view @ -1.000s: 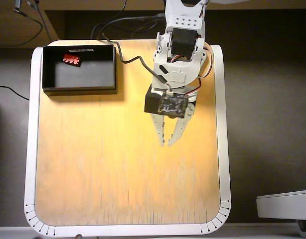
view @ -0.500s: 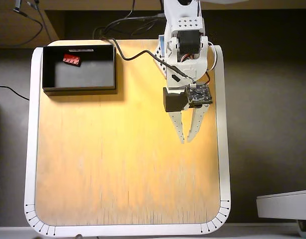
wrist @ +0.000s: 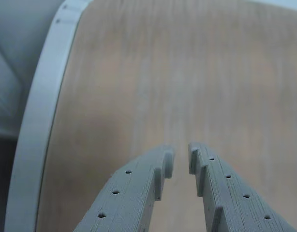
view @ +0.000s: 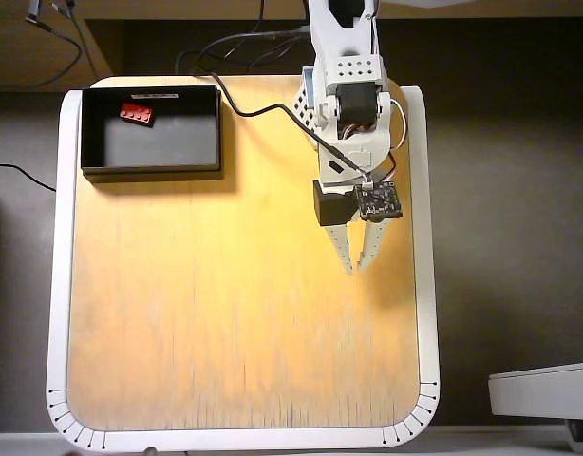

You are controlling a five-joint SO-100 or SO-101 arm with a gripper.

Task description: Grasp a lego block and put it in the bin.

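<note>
While I watch both feeds from my remote station, this is what I read off them.

Arm: the white jointed robot arm [view: 347, 90] reaches down from the top edge of the overhead view, over the right half of the pale wooden worktop with its white rounded rim [view: 225, 323].

Jaws: the grey two-finger jaws [view: 353, 269] show only a narrow slit between the tips in the wrist view [wrist: 181, 155], and I see nothing held between them. They hang above bare wood.

Block: the small bright red studded plastic lego block [view: 135, 113] lies on the floor of the bin, in the upper left part as the overhead view shows it, just beside the top wall.

Bin: the shallow rectangular black box with thin dark walls [view: 150, 169] sits at the worktop's upper left corner in the overhead view, well apart from the jaws.

Cable: a thin black cable [view: 263, 111] runs from beside the bin's upper right corner across to the arm.

Wrist feed: blurred wood grain, with the white rim curving down the left side.
</note>
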